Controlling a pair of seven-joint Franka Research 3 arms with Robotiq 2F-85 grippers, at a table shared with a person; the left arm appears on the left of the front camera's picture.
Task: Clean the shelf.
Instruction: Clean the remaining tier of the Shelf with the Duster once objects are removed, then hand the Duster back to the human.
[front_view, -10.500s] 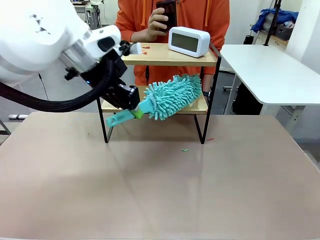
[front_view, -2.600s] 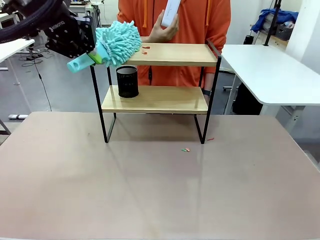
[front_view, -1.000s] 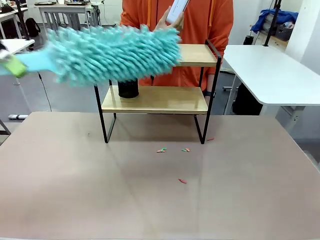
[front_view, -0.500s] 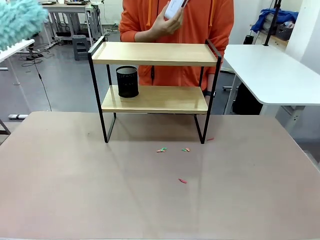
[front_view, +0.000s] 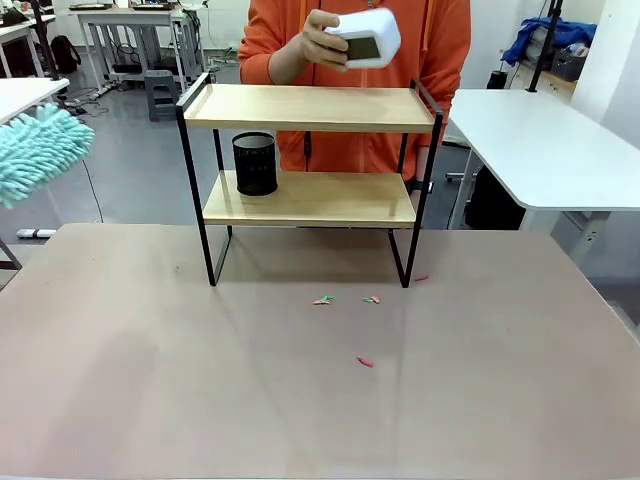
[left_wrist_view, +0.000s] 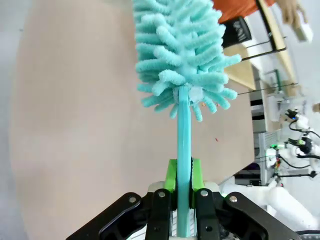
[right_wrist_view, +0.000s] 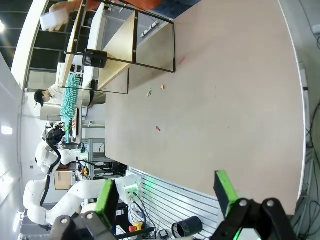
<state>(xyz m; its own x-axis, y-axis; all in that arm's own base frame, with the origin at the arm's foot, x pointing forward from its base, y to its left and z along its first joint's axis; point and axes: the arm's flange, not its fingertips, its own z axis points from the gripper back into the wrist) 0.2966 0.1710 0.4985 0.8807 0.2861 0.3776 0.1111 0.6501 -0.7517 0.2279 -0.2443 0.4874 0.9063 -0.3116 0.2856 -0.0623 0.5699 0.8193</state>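
The shelf (front_view: 310, 107) stands at the far middle of the table (front_view: 150, 400). Its top board is bare, which fits a surface cleared for wiping. A black cup (front_view: 255, 164) sits on the lower board toward its left end. Above the top board a person's hand (front_view: 320, 40) holds a white clock (front_view: 365, 38) in the air, apparently so the board stays free (whether it is about to be set down I cannot tell). Just in front of the shelf, small red and green scraps (front_view: 322, 300) lie scattered on the table, probably brushed off the boards. At the table's left, well apart from the shelf, hangs the teal duster (front_view: 35, 155). The left gripper (left_wrist_view: 184, 182) pinches its flat handle between the green pads, with the head pointing away from the wrist so the fluff meets the wood first. The right gripper (right_wrist_view: 165, 195) is spread wide and empty, well back from the shelf and clear of the work.
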